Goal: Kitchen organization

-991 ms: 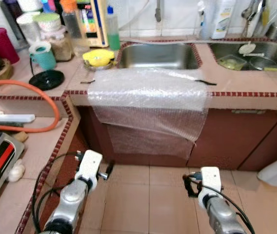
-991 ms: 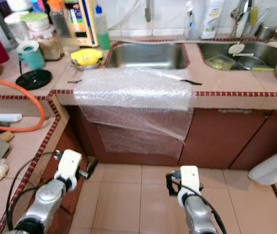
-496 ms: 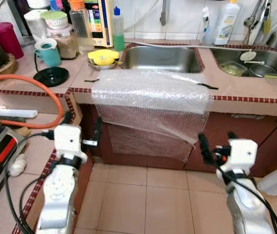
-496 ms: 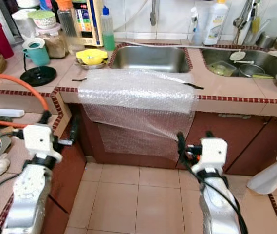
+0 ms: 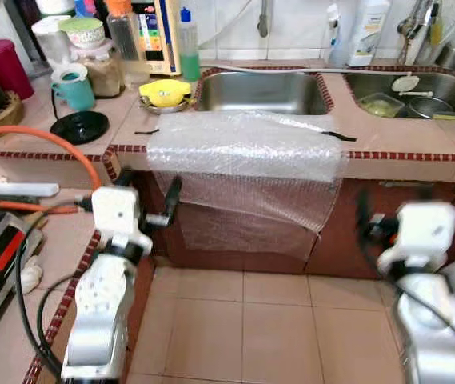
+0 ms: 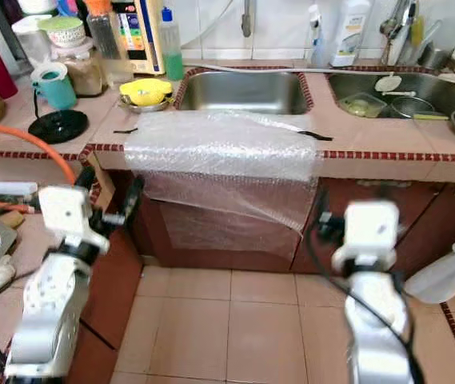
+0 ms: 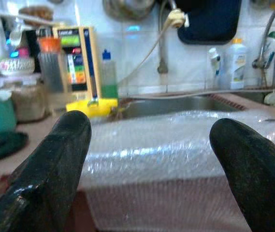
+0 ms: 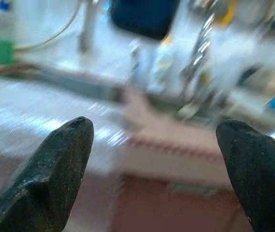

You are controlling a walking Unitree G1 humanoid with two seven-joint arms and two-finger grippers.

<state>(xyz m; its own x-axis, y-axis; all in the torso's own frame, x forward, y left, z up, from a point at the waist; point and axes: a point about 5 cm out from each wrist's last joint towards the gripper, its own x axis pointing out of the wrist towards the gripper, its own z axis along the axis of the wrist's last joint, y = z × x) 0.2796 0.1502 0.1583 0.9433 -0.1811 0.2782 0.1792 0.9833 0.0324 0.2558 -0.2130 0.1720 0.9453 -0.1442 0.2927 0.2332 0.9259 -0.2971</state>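
Both arms are climbing since a second ago: they were hanging low over the floor tiles, and now they are coming up level with the cabinet fronts, the right one swinging out to the right.

From the head views, the left gripper (image 5: 153,200) is hovering just beside the left edge of the bubble wrap (image 5: 247,152), which is lying across the near counter (image 5: 419,144) in front of the sink (image 5: 261,92) and drooping over the cabinet door. The right gripper (image 5: 363,220) is blurring as it travels, near the sheet's hanging right corner.

Looking along the left wrist, the two black fingers (image 7: 55,159) are standing wide apart with nothing between them, aiming straight at the wrap, with the yellow dish (image 7: 91,106) on the far side of it.

Along the right wrist everything is smeared, but the fingers (image 8: 55,164) are spread too, pointing past the sheet's right end at the counter.

My read: this is the approach step, raising the arms, with the right one moving away from the wrap toward the right sink. Next each gripper needs to close in on an edge of the thin, slippery film and pinch it together.
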